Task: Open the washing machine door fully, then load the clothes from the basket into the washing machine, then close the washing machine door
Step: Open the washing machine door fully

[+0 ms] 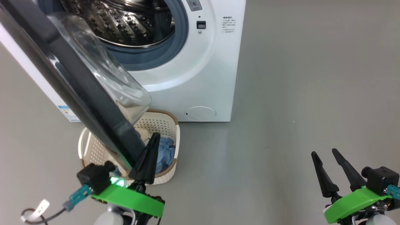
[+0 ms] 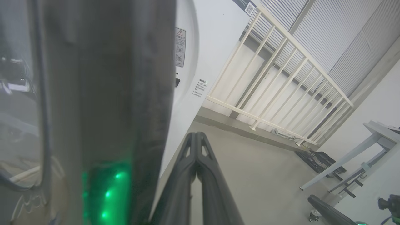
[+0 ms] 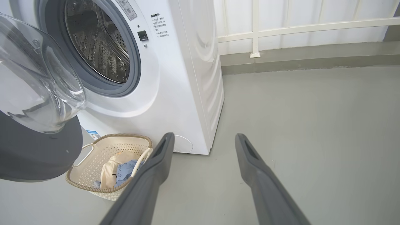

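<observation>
Washing machine door (image 1: 78,87) stands swung well out from the washing machine (image 1: 203,78), so the first step is under way and, by my judgement, nearly done. It leans across the basket (image 1: 157,125) and covers part of it from the head view, so it likely needs a little more swing before it counts as fully open. The drum (image 1: 125,22) is laid bare and looks empty in the part that shows.

The left end effector (image 1: 155,135) has its two fingers pressed together with nothing between them. It lies just beside the door's lower outer edge, and whether it touches the black rim I cannot tell. The right end effector (image 1: 324,152) waits with its fingers spread apart and empty, well above the floor (image 1: 297,93) and well apart from the machine.

Loading has not begun. The clothes (image 3: 120,170), cream and light blue, lie in the basket, which sits on the floor just in front of the machine and below the door. Left to do: finish the swing, move every garment into the drum, then shut the door.
</observation>
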Robot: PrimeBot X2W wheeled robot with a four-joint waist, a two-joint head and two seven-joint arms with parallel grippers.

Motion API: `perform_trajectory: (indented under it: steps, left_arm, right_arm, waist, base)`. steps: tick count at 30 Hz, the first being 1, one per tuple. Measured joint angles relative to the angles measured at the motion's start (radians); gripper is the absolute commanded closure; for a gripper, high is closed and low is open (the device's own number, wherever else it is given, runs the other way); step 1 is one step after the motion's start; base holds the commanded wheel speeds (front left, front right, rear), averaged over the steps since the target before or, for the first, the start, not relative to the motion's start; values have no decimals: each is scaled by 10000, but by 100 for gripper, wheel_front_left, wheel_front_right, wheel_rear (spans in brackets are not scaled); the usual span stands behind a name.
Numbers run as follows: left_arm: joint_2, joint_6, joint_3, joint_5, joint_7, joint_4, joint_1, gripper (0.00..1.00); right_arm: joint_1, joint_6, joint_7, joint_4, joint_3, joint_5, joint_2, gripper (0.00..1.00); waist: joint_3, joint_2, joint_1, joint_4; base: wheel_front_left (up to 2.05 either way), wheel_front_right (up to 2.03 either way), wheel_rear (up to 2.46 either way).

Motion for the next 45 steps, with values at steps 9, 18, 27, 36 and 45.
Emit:
perform_trajectory:
  steps: [9,18,27,36,45]
  left_arm:
    - [56,165,372,96,0,-525,756,100]
    - [84,295,999,504,0,-1252,1628,100]
    - [142,435,2121,880,0,-1584,2227,100]
    - [439,765,3779,947,-2,-1429,2405,100]
    - [965,905,5200,1049,-2,-650,2106,100]
  right_arm:
    - [24,0,0,-104,-238,-92,12,0]
    - [40,0,0,-228,-387,-238,27,0]
    - [66,0,0,-314,-447,-244,40,0]
    - [216,0,0,-414,-495,-245,38,0]
    - [245,0,0,-462,-504,-268,36,0]
  waist:
    - [-66,0,0,288]
    - [-107,-1,0,669]
    - [-99,0,0,1011]
    - [-19,0,0,1283]
    - [179,0,0,1377]
  base:
    - [0,0,0]
    - [0,0,0]
    - [0,0,0]
    - [0,0,0]
    - [0,0,0]
